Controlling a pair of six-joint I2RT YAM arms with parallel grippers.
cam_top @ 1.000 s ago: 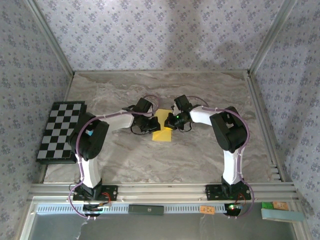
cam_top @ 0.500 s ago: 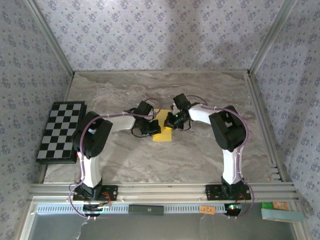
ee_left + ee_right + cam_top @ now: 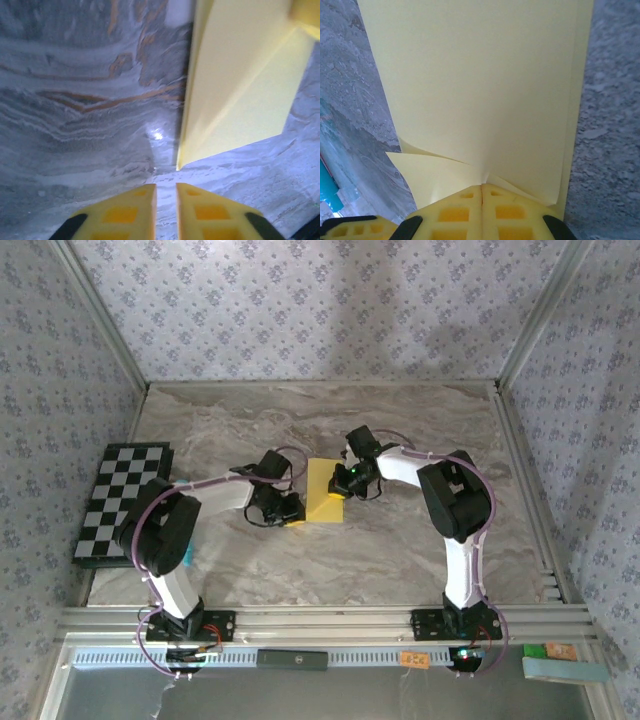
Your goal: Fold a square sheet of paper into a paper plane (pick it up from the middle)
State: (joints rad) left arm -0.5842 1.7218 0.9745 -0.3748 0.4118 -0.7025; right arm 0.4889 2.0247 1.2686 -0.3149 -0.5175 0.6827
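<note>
Since a second ago, the left gripper (image 3: 287, 508) has backed off the yellow sheet (image 3: 322, 492) to its 8 o'clock, jaws slightly parted and empty. At the sheet's 2 o'clock edge, the right gripper (image 3: 344, 480) is clenched on the paper. The sheet lies mid-table (image 3: 400, 570) as a doubled rectangle. Seemingly only an early fold is made; nose and wing folds remain.

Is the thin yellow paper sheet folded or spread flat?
Folded: the thin yellow paper sheet shows doubled layers along its edge, pinched in the right gripper.
</note>
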